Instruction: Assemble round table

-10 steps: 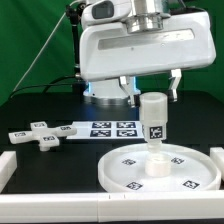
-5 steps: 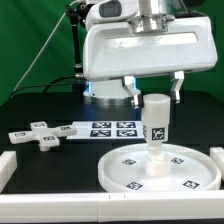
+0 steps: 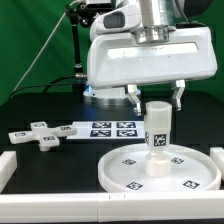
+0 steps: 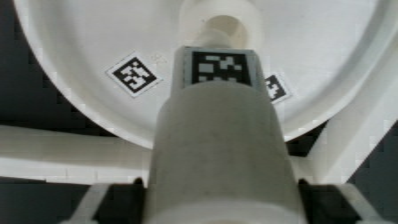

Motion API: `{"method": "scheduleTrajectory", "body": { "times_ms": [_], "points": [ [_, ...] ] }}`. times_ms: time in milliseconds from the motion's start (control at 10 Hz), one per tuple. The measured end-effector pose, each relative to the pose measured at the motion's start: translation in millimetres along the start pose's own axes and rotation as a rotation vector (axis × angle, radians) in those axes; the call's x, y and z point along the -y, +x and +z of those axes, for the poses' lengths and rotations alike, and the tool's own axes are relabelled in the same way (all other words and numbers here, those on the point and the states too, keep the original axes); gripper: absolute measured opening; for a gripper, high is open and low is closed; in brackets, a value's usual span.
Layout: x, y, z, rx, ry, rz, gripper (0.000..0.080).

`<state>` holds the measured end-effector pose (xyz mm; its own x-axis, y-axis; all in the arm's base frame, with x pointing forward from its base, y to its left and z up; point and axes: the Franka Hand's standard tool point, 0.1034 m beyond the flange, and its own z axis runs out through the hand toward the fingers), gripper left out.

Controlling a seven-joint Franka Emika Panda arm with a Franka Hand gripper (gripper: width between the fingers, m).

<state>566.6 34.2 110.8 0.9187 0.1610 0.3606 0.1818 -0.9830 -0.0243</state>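
Observation:
The large rimmed round disc [image 3: 125, 170] lies flat at the front of the exterior view's right. The short cylinder leg [image 3: 156, 122] stands upright on its central hub, tag facing the camera. My gripper [image 3: 157, 100] is directly above, shut on the leg's top end. In the wrist view the leg [image 4: 217, 120] fills the space between my black pads [image 4: 118, 203], with the disc [image 4: 107, 40] beneath it and my gripper [image 4: 217, 205] closed against its sides. The cross-shaped foot [image 3: 38, 133] lies apart at the exterior view's left.
The marker board [image 3: 110, 128] lies flat behind the disc, next to the foot. A long white rail [image 3: 60, 208] runs along the front edge, and another white piece [image 3: 5, 165] sits at the left front. Dark cloth covers the table.
The hand with the leg has shifted slightly toward the exterior view's right and a little lower. The jaws stay shut on the leg.

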Motion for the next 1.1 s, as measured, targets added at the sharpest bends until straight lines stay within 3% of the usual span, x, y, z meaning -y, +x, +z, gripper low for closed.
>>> {"method": "scheduleTrajectory", "body": {
  "times_ms": [500,1100],
  "points": [
    [0.2,-0.2,0.0,0.000,0.000,-0.001,0.0407],
    [4.5,-13.6,4.2,0.006,-0.001,-0.005,0.0407]
  ]
}}
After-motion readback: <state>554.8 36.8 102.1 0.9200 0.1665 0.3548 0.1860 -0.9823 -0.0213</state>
